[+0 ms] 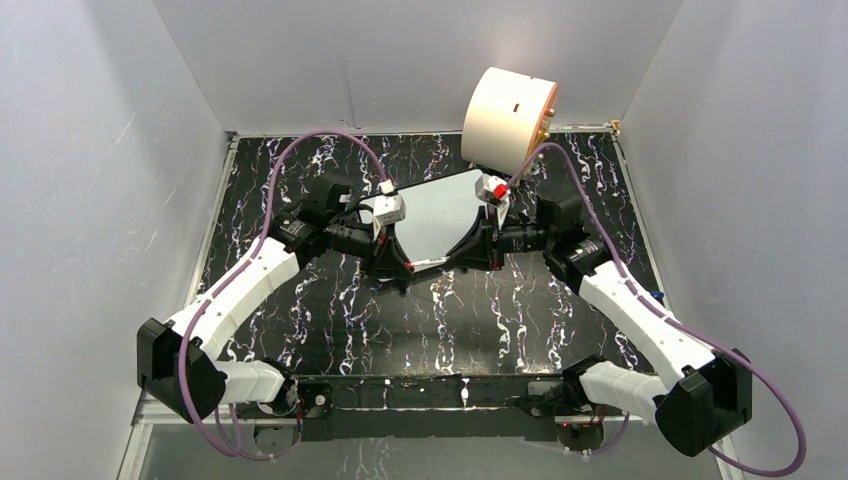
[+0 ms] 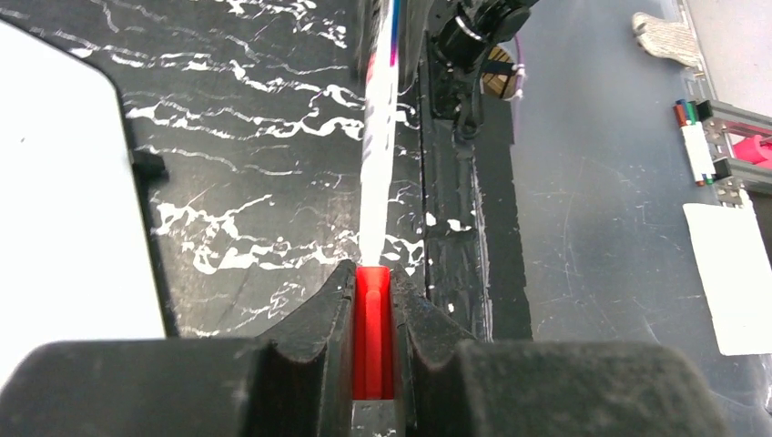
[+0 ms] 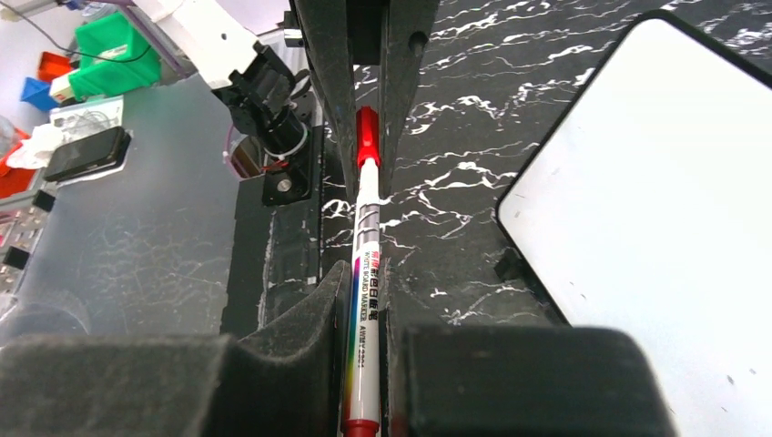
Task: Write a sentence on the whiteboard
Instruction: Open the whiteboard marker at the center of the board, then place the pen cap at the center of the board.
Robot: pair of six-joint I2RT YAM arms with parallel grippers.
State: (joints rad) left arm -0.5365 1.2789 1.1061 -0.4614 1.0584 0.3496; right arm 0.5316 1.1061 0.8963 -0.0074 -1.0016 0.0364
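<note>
Left claw (image 2: pixel 373 284): clamped on the red cap (image 2: pixel 373 341) of the marker, and the cap fills the slot between its two black fingers.
Right claw (image 3: pixel 366 284): pinched narrow on the marker (image 3: pixel 367 232), gripping the white barrel near its red tail end.
Marker: runs straight from one claw to the other. The two claws face each other tip to tip, and the cap sits against the barrel with no gap showing.
Writing: the barrel reads "WHITE BOARD MARKER" lengthwise, just ahead of the right claw's fingers. There are a few Chinese characters before it and a code after it that is too small to read. A rainbow stripe runs alongside the print.
Whiteboard (image 1: pixel 440 200): lies flat on the black marbled table (image 1: pixel 300 300), just beyond both claws in the top view. It is to the left of the left claw and to the right of the right claw in their own views, clear of all fingers. What shows of its face is plain white inside a thin black rim.
Cream cylinder (image 1: pixel 510 115): beyond the right claw, at the table's back edge.
Rack (image 2: pixel 699 150): far right of the left claw, off the table — it holds markers with red, green and blue ends, and their print is unreadable.
Green bin (image 3: pixel 114 50): far left of the right claw, off the table. Its contents cannot be told.
</note>
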